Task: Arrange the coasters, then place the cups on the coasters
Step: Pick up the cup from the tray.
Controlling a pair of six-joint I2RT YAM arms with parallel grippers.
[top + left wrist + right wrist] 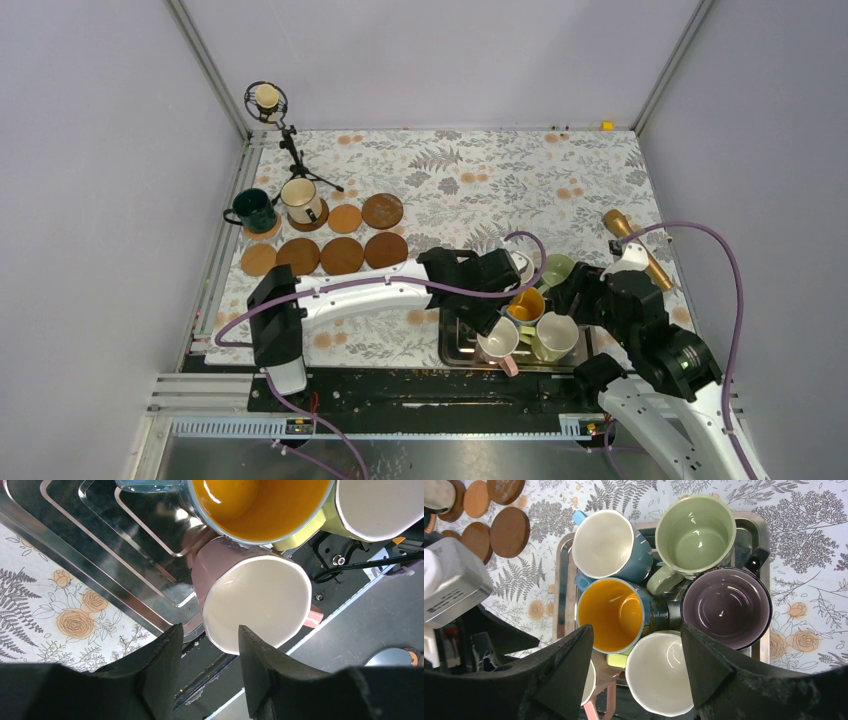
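Left gripper [210,629] part-open astride pink mug [260,600] rim, right gripper [636,629] wide

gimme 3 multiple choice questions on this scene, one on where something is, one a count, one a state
1. Where is the dark green mug?
A at the table's right edge
B on a coaster at the table's far left
C at the table's middle

2. How many mugs stand on coasters?
A none
B five
C two

3. How is the right claw?
A open, holding nothing
B shut on a coaster
C shut on the white mug

Answers:
1 B, the coaster peeks out from under it.
2 C, only the dark green mug and the white mug do.
3 A, its jaws stand far apart with nothing gripped between.
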